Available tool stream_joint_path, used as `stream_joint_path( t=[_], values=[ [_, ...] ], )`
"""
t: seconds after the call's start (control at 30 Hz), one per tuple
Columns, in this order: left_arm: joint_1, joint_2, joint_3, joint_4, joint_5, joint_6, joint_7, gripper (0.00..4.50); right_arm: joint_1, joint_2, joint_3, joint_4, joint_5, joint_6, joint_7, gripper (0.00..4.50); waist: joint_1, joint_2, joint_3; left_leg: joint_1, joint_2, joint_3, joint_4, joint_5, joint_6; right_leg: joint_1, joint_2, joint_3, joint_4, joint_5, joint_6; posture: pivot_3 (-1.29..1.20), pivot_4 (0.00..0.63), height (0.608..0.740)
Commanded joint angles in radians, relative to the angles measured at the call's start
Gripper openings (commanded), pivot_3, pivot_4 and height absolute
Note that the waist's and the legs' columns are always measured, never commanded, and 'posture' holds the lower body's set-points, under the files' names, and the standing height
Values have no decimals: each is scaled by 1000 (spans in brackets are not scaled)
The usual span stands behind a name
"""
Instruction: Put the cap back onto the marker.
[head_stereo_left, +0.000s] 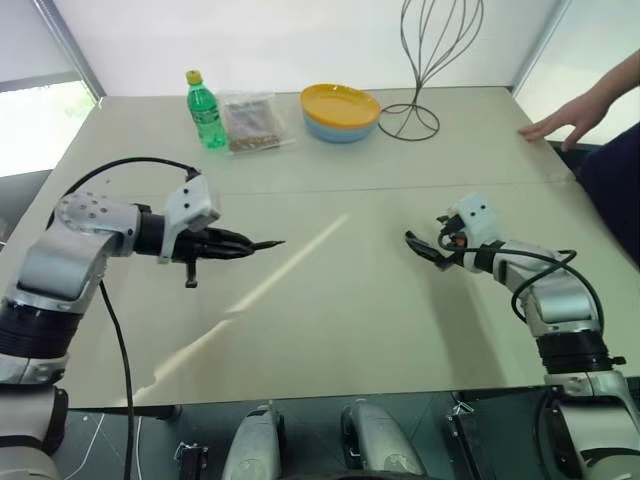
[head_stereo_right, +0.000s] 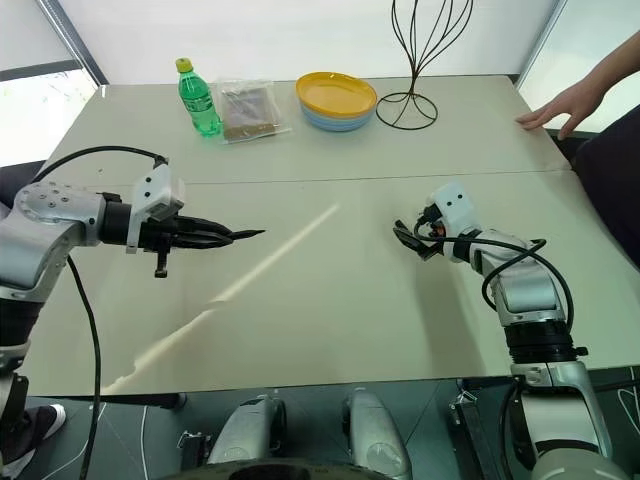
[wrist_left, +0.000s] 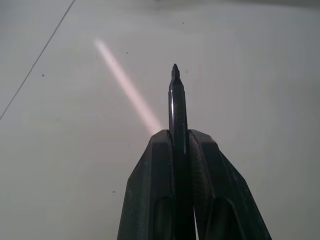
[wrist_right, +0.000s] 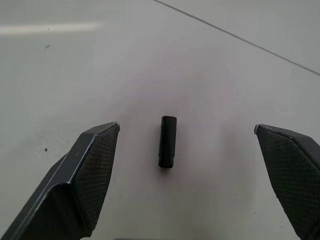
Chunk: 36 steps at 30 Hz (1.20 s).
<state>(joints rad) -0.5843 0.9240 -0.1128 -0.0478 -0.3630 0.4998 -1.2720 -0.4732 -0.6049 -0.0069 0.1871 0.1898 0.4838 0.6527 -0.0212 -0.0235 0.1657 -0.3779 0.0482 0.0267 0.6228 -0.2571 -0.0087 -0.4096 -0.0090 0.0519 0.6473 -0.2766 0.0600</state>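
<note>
Left tool (wrist_left: 181, 145) is clamped on the marker (wrist_left: 176, 107), tip held out above the worktop (head_stereo_left: 330, 300), while the right tool (wrist_right: 187, 145) is spread wide around the cap (wrist_right: 167, 141) lying flat; pickup is judged next, requiring lowering and closing.
</note>
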Motion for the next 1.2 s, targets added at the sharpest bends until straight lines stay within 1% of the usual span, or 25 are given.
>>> stream_joint_path(
  t=[0.03,0.47,0.53,0.57,0.67,0.8,0.9,1.03,1.1,1.2],
  values=[
    [-6,1,15,1,16,-34,-3,58,-37,11,6,33,-26,-47,-4,4500,1,0,0,0,0,0,0,0,0,0,0,0,0,0,0,0,150,740],
    [44,-1,52,-40,-2,-14,37,58,-66,39,33,173,-61,-107,37,4500,-1,0,0,1,0,0,0,0,0,0,0,0,1,0,1,0,150,740],
    [48,-2,53,-42,-2,-14,44,0,-71,47,35,193,-64,-114,38,3964,-2,0,0,1,0,0,0,0,0,1,0,0,1,0,1,0,150,740],
    [49,-2,53,-43,-2,-15,47,0,-72,51,37,200,-65,-115,41,3600,-2,0,0,2,0,0,0,0,0,1,0,0,1,0,1,0,150,740],
    [49,-3,53,-45,-3,-14,53,0,-72,59,42,215,-68,-121,52,2198,-1,0,0,2,0,0,1,0,0,1,0,0,1,0,1,0,150,740],
    [50,2,57,-44,-3,-17,58,0,-67,61,44,220,-74,-127,58,49,0,0,0,2,0,0,3,0,0,2,0,0,1,0,1,0,150,740],
    [47,6,58,-36,0,-21,55,0,-61,58,43,216,-75,-129,63,17,1,0,0,2,0,0,3,0,0,3,0,0,1,0,1,0,150,740],
    [27,2,53,-1,12,-38,47,0,-77,29,45,204,-93,-182,85,17,1,0,0,2,0,0,4,0,0,3,0,0,1,0,1,0,150,740],
    [7,-5,46,25,19,-55,42,0,-100,4,52,189,-98,-218,126,17,2,0,0,1,0,0,4,0,0,3,0,0,1,0,1,0,150,740],
    [-40,-24,25,75,37,-96,22,0,-158,-30,65,144,-73,-244,237,17,3,0,0,1,0,0,4,0,0,2,0,0,1,0,1,0,150,740]
  ],
)
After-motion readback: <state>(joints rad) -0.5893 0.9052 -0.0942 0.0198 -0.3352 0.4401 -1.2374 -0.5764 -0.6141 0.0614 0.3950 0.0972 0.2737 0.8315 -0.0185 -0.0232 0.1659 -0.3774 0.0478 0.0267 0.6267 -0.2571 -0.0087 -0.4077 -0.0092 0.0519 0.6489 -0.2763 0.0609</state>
